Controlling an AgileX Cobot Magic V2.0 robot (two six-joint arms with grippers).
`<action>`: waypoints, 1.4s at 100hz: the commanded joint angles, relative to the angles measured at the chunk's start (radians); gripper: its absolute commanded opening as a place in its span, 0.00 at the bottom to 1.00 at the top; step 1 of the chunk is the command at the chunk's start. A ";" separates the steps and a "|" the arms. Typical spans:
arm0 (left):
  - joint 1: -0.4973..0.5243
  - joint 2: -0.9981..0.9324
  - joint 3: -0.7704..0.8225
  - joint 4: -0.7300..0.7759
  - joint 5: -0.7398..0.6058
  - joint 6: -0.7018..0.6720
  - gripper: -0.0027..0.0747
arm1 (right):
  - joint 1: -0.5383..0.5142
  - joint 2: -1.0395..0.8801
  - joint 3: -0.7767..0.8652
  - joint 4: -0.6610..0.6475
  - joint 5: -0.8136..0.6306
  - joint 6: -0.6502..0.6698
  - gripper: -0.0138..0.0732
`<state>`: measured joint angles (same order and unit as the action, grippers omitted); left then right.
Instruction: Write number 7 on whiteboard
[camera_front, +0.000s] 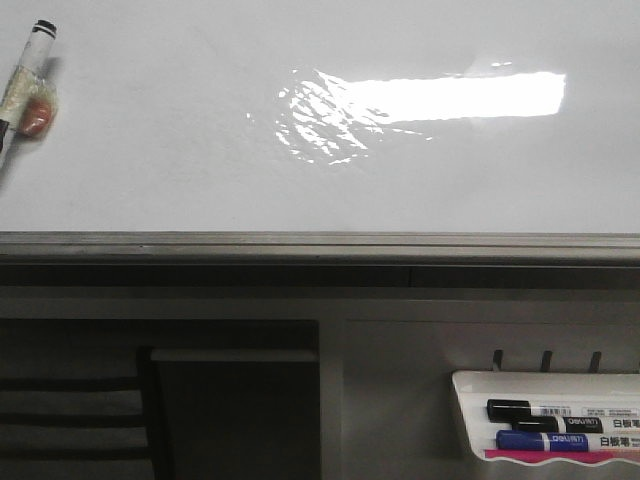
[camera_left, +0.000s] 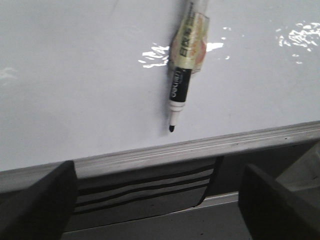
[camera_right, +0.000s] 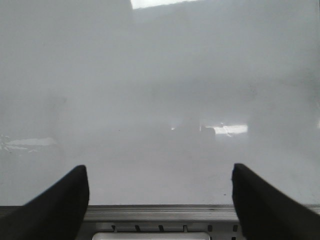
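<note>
On whiteboard (camera_left: 75, 90), marker (camera_left: 181, 82) beyond left claw (camera_left: 157, 200)

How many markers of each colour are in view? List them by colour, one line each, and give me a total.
Black markers: 2, one on the whiteboard, one in the tray.
Blue markers: 1, in the tray.
Total: 3. The pink strip at the tray's front is too unclear to count.
</note>
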<state>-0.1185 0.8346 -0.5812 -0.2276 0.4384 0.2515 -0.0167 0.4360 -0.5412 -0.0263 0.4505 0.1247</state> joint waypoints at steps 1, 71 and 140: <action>-0.043 0.050 -0.053 -0.013 -0.106 0.015 0.81 | 0.000 0.013 -0.034 0.001 -0.081 -0.011 0.76; -0.131 0.449 -0.076 0.017 -0.572 0.027 0.51 | 0.000 0.013 -0.034 0.001 -0.089 -0.011 0.76; -0.131 0.465 -0.076 0.017 -0.610 0.027 0.19 | 0.000 0.013 -0.034 0.001 -0.096 -0.011 0.76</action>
<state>-0.2415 1.3188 -0.6259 -0.2088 -0.0981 0.2802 -0.0167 0.4360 -0.5412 -0.0263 0.4390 0.1247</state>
